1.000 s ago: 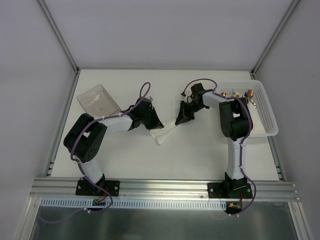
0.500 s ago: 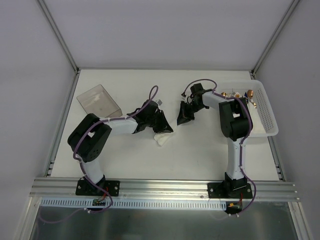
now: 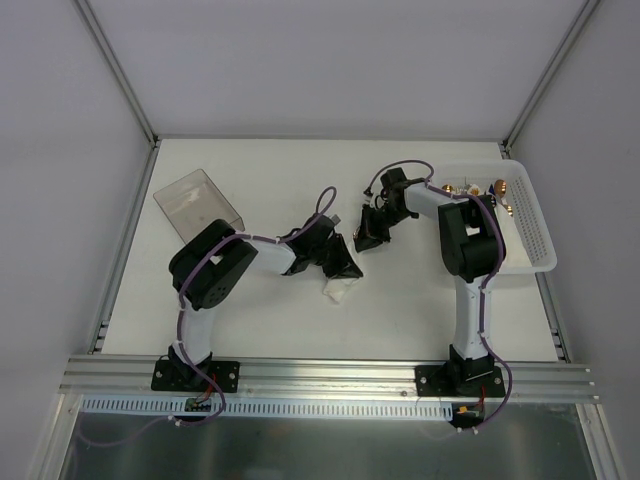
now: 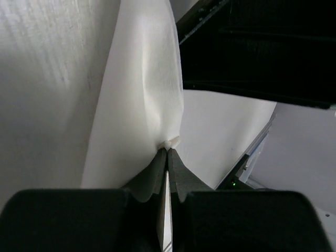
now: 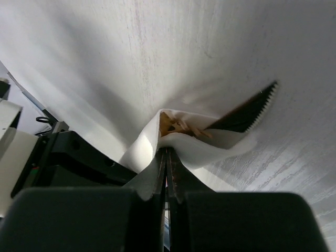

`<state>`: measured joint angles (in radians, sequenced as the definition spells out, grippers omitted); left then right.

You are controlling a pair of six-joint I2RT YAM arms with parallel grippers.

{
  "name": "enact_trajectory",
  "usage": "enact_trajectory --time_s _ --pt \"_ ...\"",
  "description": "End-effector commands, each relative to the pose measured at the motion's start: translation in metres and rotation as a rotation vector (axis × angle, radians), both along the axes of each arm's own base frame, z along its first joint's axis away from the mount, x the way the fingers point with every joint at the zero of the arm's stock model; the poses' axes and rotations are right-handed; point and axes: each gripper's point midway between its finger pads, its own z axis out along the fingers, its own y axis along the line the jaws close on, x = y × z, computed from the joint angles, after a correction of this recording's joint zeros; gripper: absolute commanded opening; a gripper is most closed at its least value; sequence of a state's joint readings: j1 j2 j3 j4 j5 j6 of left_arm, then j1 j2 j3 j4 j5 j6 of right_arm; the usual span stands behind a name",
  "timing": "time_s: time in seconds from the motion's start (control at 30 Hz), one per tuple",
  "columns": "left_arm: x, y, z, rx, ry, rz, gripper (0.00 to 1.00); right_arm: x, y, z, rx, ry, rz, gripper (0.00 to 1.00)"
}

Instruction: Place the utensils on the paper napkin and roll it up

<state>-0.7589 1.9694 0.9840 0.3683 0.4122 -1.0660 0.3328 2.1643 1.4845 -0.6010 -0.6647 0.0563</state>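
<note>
The paper napkin (image 3: pixel 338 290) is a small folded white bunch at mid-table, mostly hidden under my two grippers. My left gripper (image 3: pixel 342 265) is shut, pinching a napkin edge (image 4: pixel 139 105) at its tips (image 4: pixel 168 148). My right gripper (image 3: pixel 366 238) sits just right of it, shut on the napkin's fold (image 5: pixel 210 152) at its tips (image 5: pixel 167 150). A copper utensil part (image 5: pixel 174 125) shows inside the fold. A dark serrated blade pokes out of the fold. More copper utensils (image 3: pixel 500 192) lie in the basket.
A white perforated basket (image 3: pixel 535 235) stands at the right edge beside the right arm. A clear plastic box (image 3: pixel 195 203) lies at the back left. The two grippers are nearly touching; the left one fills the lower left of the right wrist view (image 5: pixel 68 157).
My left gripper has swung right toward the right gripper, carrying the napkin edge with it. The napkin has folded up into a smaller bunch. The right gripper has barely moved.
</note>
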Motion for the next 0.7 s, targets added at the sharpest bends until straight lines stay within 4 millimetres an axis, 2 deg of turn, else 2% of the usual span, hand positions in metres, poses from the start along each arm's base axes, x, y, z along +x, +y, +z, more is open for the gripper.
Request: enact_trajectory --time_s 0.0,0.17,0.37,0.47,0.5,0.67 --pt "-0.012 -0.022 0.002 -0.049 0.034 -0.05 0.0 -0.001 -0.019 -0.021 -0.147 -0.038 0.001 0.0" --pt "-0.016 -0.019 -0.021 -0.005 0.077 -0.013 0.0 -0.001 -0.018 -0.021 -0.146 -0.037 0.001 0.0" --pt "-0.025 0.005 -0.055 0.136 0.162 0.037 0.0 0.003 -0.014 -0.009 -0.102 -0.061 0.024 0.0" --pt "-0.028 0.013 -0.064 0.19 0.187 0.039 0.0 0.013 -0.013 0.014 -0.056 -0.126 0.05 0.03" --pt "-0.029 0.014 -0.067 0.2 0.189 0.038 0.0 0.021 -0.011 0.029 -0.03 -0.162 0.055 0.06" --pt "-0.035 0.017 -0.078 0.233 0.227 0.02 0.0 0.028 -0.013 0.067 0.002 -0.246 0.092 0.06"
